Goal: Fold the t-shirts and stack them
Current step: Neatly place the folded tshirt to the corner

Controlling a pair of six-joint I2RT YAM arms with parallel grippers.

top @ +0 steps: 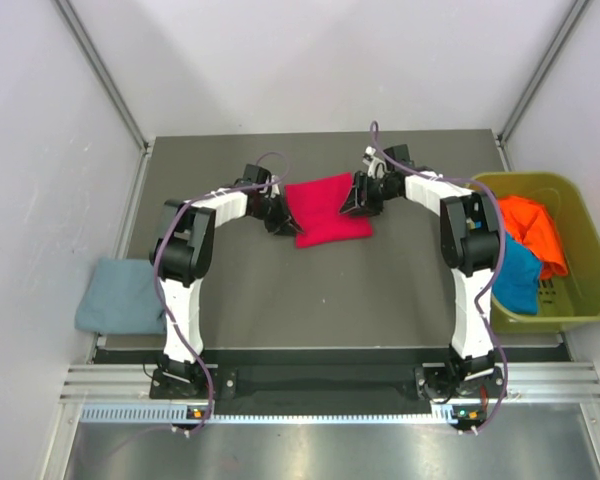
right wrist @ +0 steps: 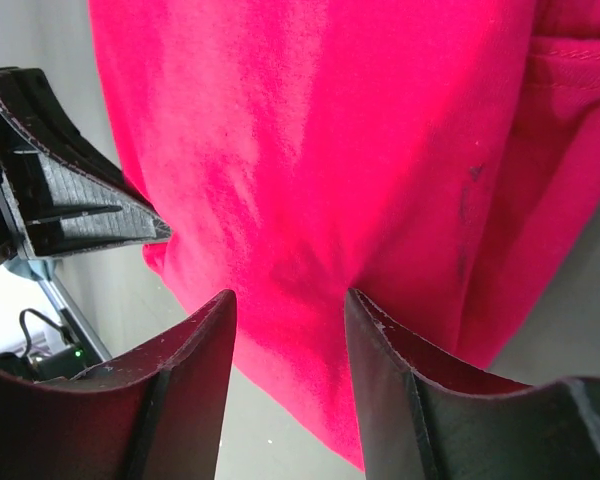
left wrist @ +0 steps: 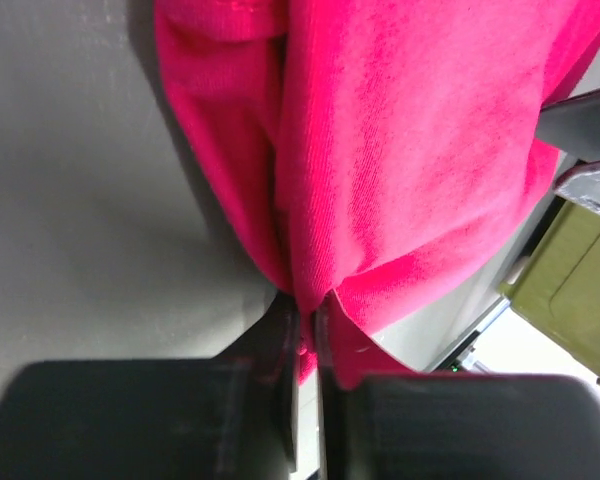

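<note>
Top view: the crimson t-shirt (top: 330, 208) lies on the far middle of the tabletop (top: 330, 300), between the left claw (top: 280, 222) and right claw (top: 352, 205) (grey-blue t-shirt (top: 120, 295) far left). Left wrist: its fingers (left wrist: 280, 380) pinch the shirt's edge. Right wrist: its fingers (right wrist: 195, 370) stand spread at the shirt's edge

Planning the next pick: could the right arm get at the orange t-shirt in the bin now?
Probably yes: the orange t-shirt lies uncovered on top in the open bin just beside that arm, though the right hand is at the red t-shirt.
</note>
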